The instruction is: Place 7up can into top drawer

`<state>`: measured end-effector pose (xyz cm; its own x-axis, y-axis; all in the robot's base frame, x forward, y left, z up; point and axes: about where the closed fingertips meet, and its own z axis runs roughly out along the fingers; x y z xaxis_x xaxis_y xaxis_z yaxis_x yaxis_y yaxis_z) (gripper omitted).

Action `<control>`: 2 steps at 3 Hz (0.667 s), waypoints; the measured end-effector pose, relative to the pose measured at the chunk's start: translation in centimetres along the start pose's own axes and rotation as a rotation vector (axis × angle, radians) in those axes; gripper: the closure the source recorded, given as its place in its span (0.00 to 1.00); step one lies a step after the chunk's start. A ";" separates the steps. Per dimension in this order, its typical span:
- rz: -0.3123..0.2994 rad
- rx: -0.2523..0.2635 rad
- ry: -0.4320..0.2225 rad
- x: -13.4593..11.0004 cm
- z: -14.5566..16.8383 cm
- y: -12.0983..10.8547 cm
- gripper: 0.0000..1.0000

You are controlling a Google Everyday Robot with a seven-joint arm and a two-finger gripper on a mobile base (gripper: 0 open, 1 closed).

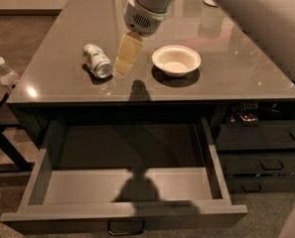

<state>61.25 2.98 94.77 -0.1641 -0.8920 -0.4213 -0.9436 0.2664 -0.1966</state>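
Item 1, 7up can (97, 61): lies on its side on the counter top (57, 33), left of centre, its shiny end turned toward the front edge. It is not in the drawer. Lying like this it can roll, so I judge it wants a grip across its body.

Item 2, my gripper (122, 67): hangs just to the right of the can with its tip well above the counter. It does not touch the can. It carries nothing that I can see, and I cannot tell whether it is spread or closed. I judge it is placed here for the pickup, which is not yet done.

Item 3, my arm: comes in from the upper right, the wrist housing above the counter, the gripper pointing down and leaning slightly left toward the can.

Item 4, top drawer (127, 213): pulled well out below the counter's front edge, ready to receive the can from above.

Item 5, white bowl (176, 61): upright, to the right of the gripper and apart from it.

Item 6, clear bottle (5, 73): at the far left, off the counter
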 end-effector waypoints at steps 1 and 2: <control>0.013 -0.024 -0.031 -1.4 2.0 -0.5 0.00; 0.047 -0.058 -0.028 -3.1 4.7 -2.1 0.00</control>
<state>65.10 6.92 92.37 -0.2017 -0.8681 -0.4536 -0.9501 0.2859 -0.1246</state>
